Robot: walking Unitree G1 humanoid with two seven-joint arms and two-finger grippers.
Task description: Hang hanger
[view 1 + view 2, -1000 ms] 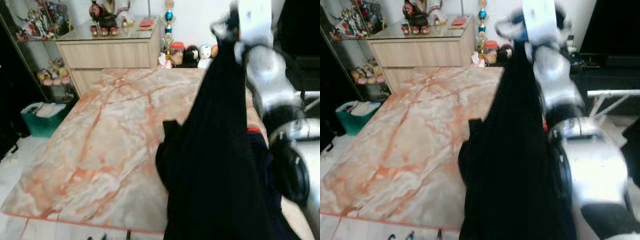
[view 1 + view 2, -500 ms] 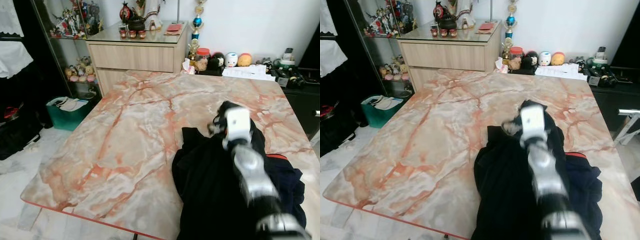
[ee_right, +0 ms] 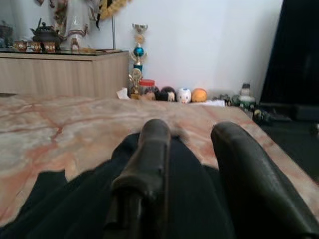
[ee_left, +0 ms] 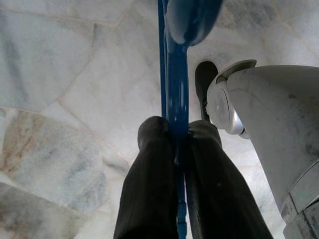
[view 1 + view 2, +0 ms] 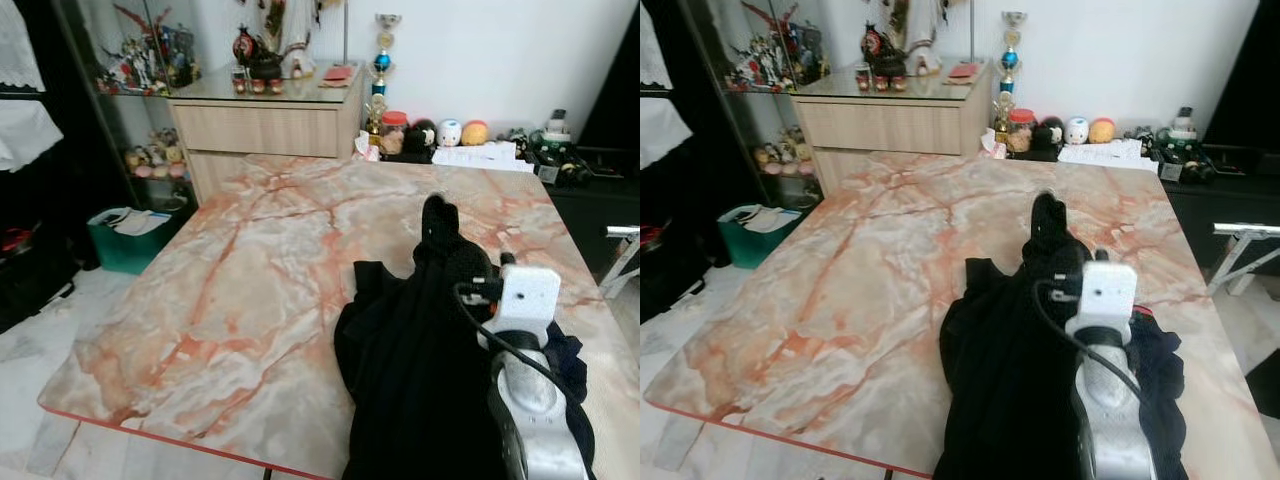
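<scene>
The left tool (image 4: 174, 144) pinches a blue hanger (image 4: 177, 74) low over the floor; the right tool (image 3: 194, 164), fingers apart, rests on the dark garment (image 5: 420, 370) on the desk (image 5: 250, 270). The thin hanger could twist loose, probably.

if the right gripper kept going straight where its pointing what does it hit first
Probably the black garment lying directly under its open fingers. The right gripper points low across the marble table; past the cloth the line looks free up to the clutter at the far edge, though depth is uncertain.
</scene>
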